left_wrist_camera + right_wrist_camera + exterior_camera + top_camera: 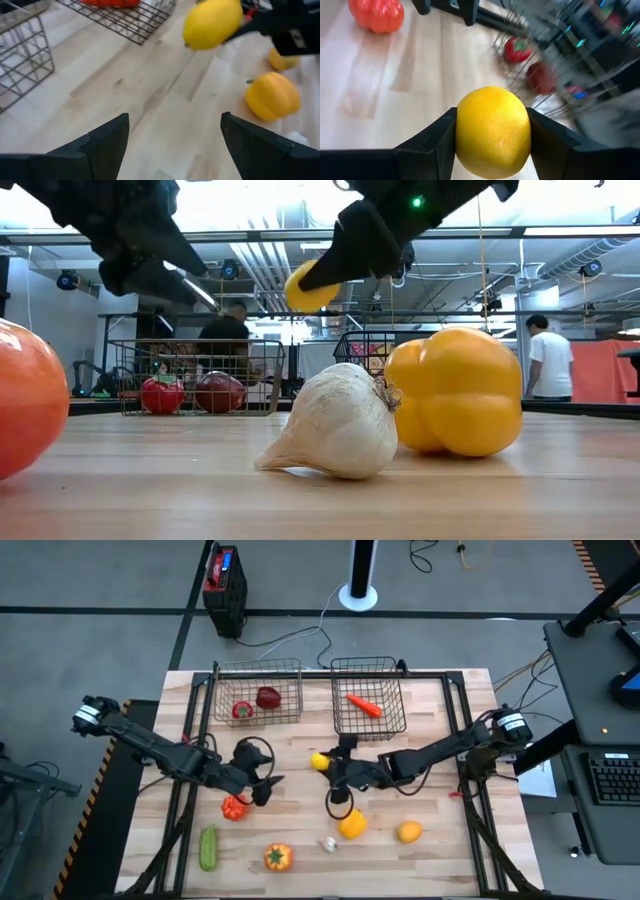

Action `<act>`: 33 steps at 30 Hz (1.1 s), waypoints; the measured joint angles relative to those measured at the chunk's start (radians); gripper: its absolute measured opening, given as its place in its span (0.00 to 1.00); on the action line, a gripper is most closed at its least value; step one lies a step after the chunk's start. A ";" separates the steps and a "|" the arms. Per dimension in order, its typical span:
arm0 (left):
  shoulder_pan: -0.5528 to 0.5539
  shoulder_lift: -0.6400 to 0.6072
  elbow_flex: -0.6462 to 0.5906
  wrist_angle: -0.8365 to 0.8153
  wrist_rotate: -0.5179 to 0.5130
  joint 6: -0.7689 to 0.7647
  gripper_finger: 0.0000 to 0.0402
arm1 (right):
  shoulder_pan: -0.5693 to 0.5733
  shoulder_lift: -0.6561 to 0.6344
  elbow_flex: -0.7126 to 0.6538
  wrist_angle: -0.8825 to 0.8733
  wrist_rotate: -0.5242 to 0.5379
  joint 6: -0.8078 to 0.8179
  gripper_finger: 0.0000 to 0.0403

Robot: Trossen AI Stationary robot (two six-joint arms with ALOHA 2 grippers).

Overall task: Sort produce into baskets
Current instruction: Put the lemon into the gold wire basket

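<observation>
Lemon (492, 131) sits clamped between the two fingers of the right hand (327, 764), lifted off the surface (440, 855) near the middle, just short of the two wire baskets at the far edge. The left hand (262, 786) hangs close by with its fingers spread and nothing between them, near a red tomato (233, 807). Slipping looks like the main risk: the lemon is round and smooth, pinched only at its sides, so a quick swing could roll it out and send it off among the loose pieces below. A second risk is the basket rims; the thin wire walls stand up from the surface, and a low carry could knock the lemon or the fingers against the top wire. The left basket (222, 715) already holds a tomato and an apple (268, 697), the right basket (340, 718) a carrot (363, 705), so a drop from height could bounce off them. The two arms reach toward each other and stand near one another, leaving little room between them. Open wood lies in front of both baskets, while the near part is dotted with a yellow pepper (352, 826), garlic (329, 844), an orange (408, 832), an orange pepper (278, 857) and a cucumber (207, 848).
</observation>
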 joint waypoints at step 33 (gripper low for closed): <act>-0.029 0.271 0.214 -0.328 0.200 -0.108 0.74 | 0.048 -0.283 -0.306 0.112 -0.013 0.308 0.48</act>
